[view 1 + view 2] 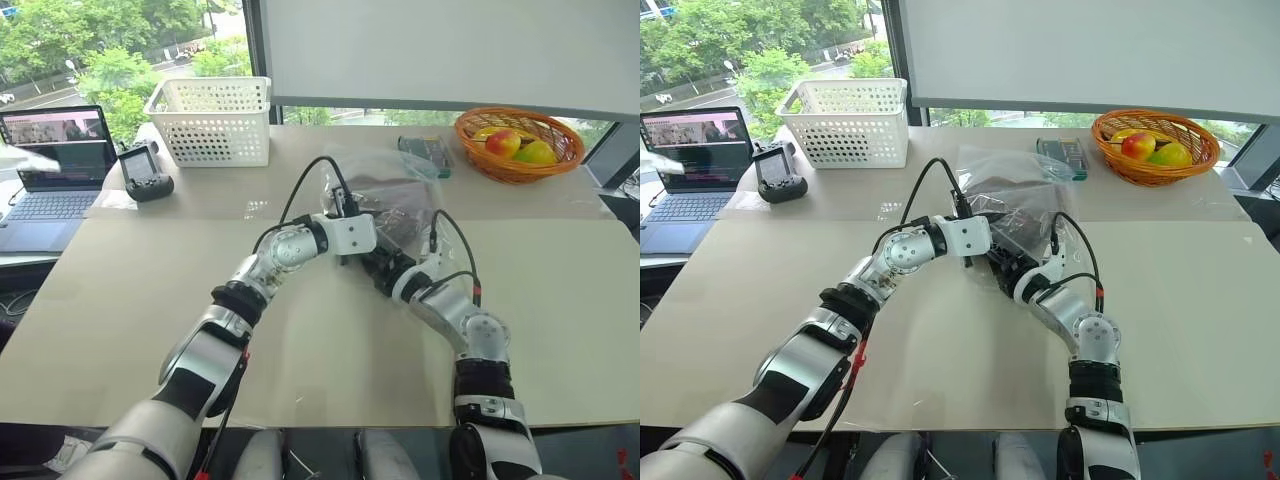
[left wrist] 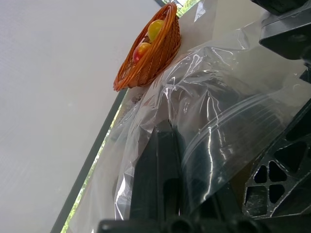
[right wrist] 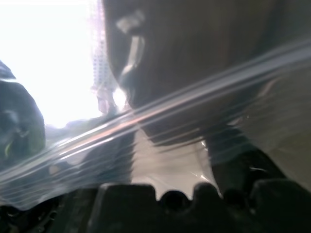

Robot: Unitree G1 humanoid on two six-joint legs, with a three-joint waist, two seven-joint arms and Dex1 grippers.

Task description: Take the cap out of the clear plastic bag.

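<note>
Left gripper [image 1: 347, 252] pinches the clear plastic bag [image 1: 385, 195] mid-table; the bag stretches away toward the fruit basket [image 1: 520, 143]. Right gripper [image 1: 1002, 268] meets its near edge, grip unclear. Left wrist view: brown cap [image 2: 218, 104] sits inside.

Clear plastic bag [image 3: 194, 131] (brown cap [image 3: 204, 53] inside)

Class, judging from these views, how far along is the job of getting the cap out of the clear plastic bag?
Done: both pincers have reached the bag on the table. In hand: the left pincer is shut on the bag's near edge, and the right pincer is at the bag's opening, with plastic stretched across its fingers. Left: the brown cap is inside the bag, so pulling it out remains.
</note>
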